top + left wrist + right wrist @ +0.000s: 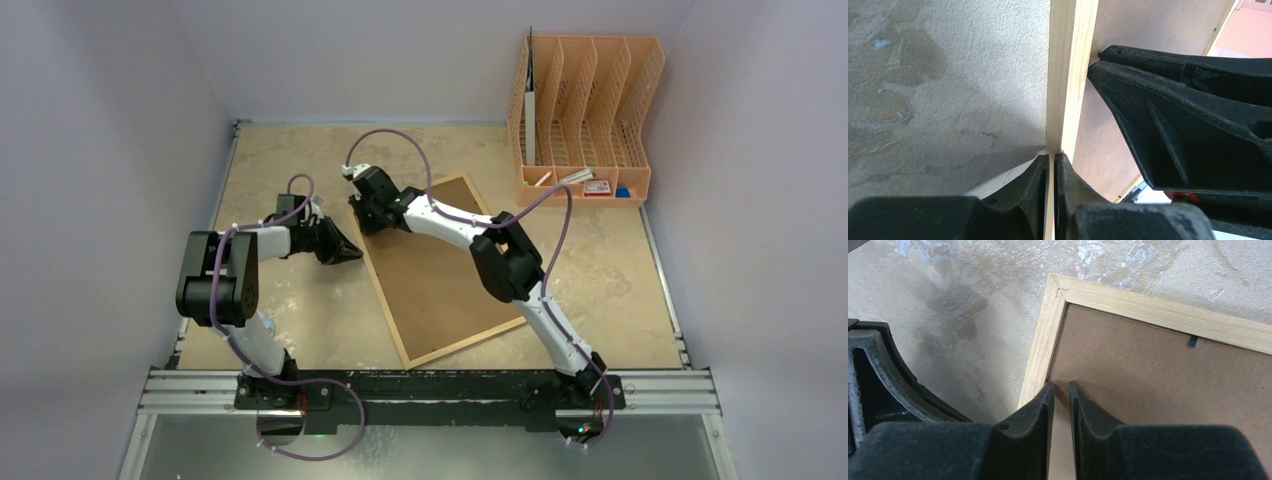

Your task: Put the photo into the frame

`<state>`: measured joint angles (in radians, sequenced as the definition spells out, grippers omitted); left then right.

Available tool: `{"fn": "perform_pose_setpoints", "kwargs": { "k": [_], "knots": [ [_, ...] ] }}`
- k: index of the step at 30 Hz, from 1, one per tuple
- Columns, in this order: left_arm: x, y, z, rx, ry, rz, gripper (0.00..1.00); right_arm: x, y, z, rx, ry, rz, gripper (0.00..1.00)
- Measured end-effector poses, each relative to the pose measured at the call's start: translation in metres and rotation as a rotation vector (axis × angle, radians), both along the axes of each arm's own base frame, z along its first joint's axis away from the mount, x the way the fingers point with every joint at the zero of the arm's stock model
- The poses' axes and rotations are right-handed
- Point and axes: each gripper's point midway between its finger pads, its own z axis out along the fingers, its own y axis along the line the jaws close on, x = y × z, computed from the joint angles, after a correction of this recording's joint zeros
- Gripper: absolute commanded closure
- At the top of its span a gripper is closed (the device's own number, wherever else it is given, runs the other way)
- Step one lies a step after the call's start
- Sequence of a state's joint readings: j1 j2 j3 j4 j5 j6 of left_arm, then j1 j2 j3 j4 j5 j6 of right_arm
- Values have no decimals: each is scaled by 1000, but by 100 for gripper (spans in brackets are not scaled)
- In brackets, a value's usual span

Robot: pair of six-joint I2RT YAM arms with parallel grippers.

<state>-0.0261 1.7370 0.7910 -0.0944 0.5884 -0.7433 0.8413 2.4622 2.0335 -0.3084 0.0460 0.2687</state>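
Fibreboard is what I see on my overhead feed: the frame [440,280] lies back-up near the middle of the surface [300,170], skewed so that one corner points toward 12 o'clock and its long sides run roughly from 11 to 5 o'clock. An orange file organiser [590,100] stands well apart in the far corner at 2 o'clock. My left claw [348,254] reaches in from 9 o'clock and meets the frame's light-wood border on that side. On the left wrist feed the jaws are all but closed, only a hairline slit between them, and the wooden strip runs straight under the tips. I cannot tell whether they nip the wood or merely press on it. My right claw [365,218] comes in across the frame from 4 o'clock and sits at its 11 o'clock end, close to the left claw. On the right wrist feed its jaws stand narrowly parted with bare brown board showing in the gap, gripping nothing I can make out. The tips rest on the backing, just inside the border and near the corner. A small dark metal tab [1193,341] sits against the inner edge of the far border.
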Motion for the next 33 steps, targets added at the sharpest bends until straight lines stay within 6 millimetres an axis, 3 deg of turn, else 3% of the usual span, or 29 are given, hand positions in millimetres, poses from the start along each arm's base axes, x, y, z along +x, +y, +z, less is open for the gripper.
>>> {"fn": "perform_pose_setpoints", "kwargs": {
  "k": [7,19,33],
  "knots": [
    [0,0,0,0,0,0,89,3,0,11,36,-46,-12,71],
    [0,0,0,2,1,0,89,15,-7,14,-53,-78,-30,49],
    [0,0,0,2,2,0,89,16,-11,10,-59,-112,9,40]
  ]
}}
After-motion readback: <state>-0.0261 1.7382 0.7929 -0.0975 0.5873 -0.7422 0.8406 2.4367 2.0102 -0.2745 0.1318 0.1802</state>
